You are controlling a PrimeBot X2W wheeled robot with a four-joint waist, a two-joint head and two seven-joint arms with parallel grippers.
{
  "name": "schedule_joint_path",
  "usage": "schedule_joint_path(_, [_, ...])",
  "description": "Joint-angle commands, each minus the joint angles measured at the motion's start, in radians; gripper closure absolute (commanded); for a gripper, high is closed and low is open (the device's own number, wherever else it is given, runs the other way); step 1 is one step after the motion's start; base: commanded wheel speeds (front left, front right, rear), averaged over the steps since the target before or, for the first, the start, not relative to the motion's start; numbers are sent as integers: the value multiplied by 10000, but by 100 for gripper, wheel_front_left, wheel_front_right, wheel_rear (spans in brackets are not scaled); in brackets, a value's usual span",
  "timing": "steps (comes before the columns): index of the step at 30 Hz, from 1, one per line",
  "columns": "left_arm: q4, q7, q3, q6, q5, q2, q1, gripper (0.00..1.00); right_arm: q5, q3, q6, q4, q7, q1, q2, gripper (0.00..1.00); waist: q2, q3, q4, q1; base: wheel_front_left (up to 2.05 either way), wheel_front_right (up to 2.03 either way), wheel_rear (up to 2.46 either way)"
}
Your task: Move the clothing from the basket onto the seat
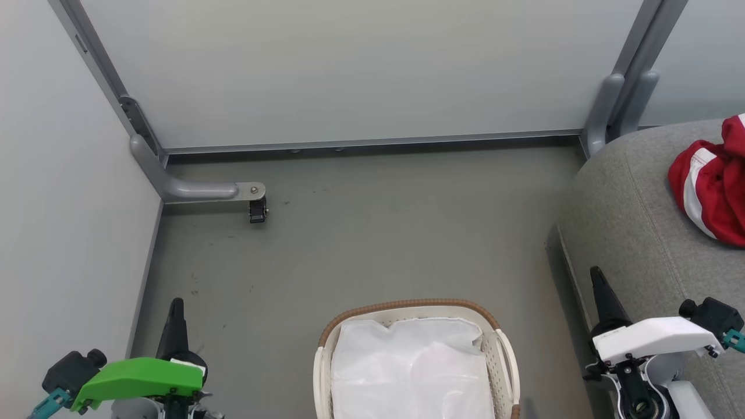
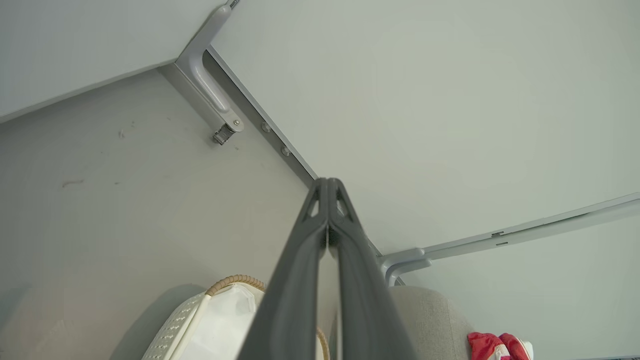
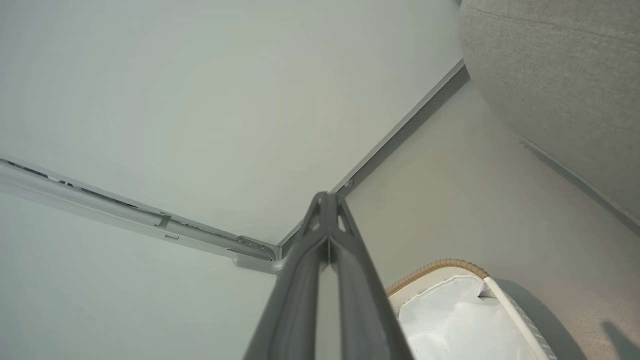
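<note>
- left gripper (image 1: 176, 305) sits low at the left of the head view, green housing behind it, above the floor (image 1: 378, 233) and left of the basket (image 1: 407, 304). well apart from it.
- left wrist view: left gripper (image 2: 327, 184), the two dark fingers (image 2: 295, 280) pressed together at the tips, nothing between them. closed and empty.
- right gripper (image 1: 598, 280) low at the right, white housing, by the front edge of the seat (image 1: 628, 221). fingertip points up the view.
- right wrist view: right gripper (image 3: 327, 197), fingers (image 3: 360, 290) meeting at the tips, nothing held. closed and empty.
- clothing (image 1: 713, 186): red bundle with white stripes, crumpled, lying on top of the seat at the far right edge of the head view, partly cut off by the frame. a corner of it (image 2: 492, 345) also shows on the grey cushion (image 2: 425, 315) in the left wrist view.
- basket on the floor at bottom centre, between the two grippers, brown woven rim toward the panels. inside it, the white liner sheet (image 1: 407, 366), wrinkled; no red seen in the part in view.
- right wrist view: basket rim (image 3: 435, 267) and liner (image 3: 450, 320) to the right of the fingers, seat (image 3: 550, 75) at upper right.
- pale partition panels (image 1: 349, 70) behind; grey foot with a small caster (image 1: 258, 209) on the floor at left.
</note>
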Motion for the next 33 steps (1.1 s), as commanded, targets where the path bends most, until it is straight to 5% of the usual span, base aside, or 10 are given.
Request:
schedule_joint_path(1, [-139, 87, 75, -81, -260, 38, -274, 100, 299, -58, -4, -157, 75, -15, -71, 100, 36, -7, -1, 0, 0, 0, 0])
schedule_joint_path(33, [-408, 922, 550, -174, -3043, 48, -411, 100, 3393, -376, -6, -545, 898, 159, -98, 100, 57, -156, -26, 0, 0, 0, 0])
